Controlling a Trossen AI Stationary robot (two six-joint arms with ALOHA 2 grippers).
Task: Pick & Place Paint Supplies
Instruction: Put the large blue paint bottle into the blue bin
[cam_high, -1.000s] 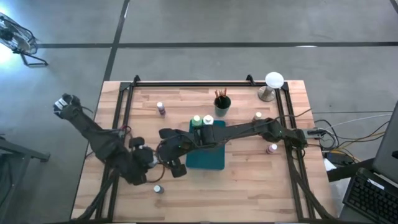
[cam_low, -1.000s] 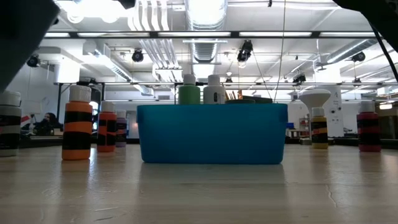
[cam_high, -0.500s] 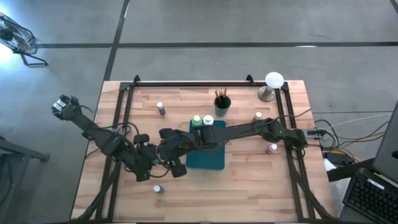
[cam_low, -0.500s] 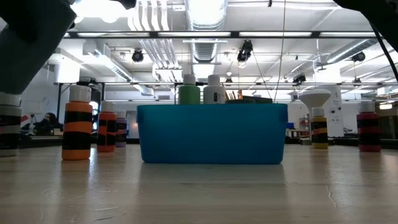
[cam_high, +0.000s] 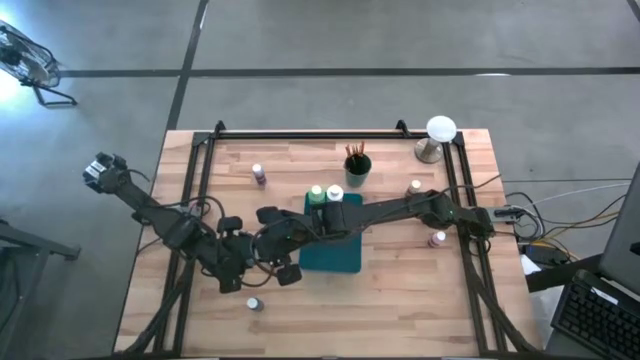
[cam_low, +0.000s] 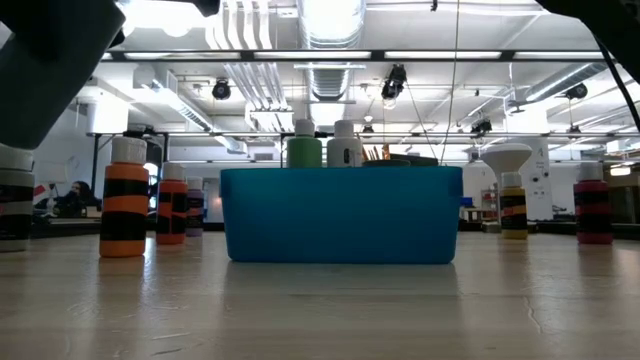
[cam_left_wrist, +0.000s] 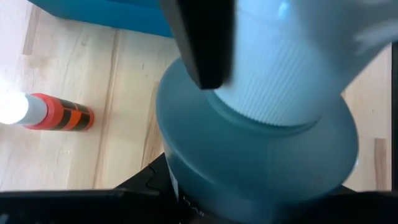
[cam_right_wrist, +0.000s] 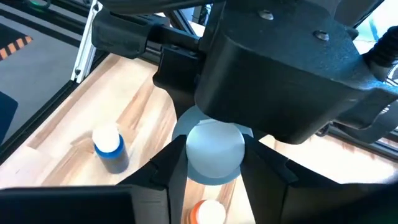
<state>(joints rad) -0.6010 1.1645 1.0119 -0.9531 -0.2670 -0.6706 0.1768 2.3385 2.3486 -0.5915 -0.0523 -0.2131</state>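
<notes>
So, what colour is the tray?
Teal blue tray, clearest in the low view.

Both arms are matte black and built of chunky jointed segments, the left arm (cam_high: 150, 208) lumpy and angular, the right arm (cam_high: 400, 210) a longer, slimmer run of links. Thin black cables loop beside the left arm's middle joints. The right wrist view shows a glossy black housing (cam_right_wrist: 280, 74) with two small screws.
</notes>
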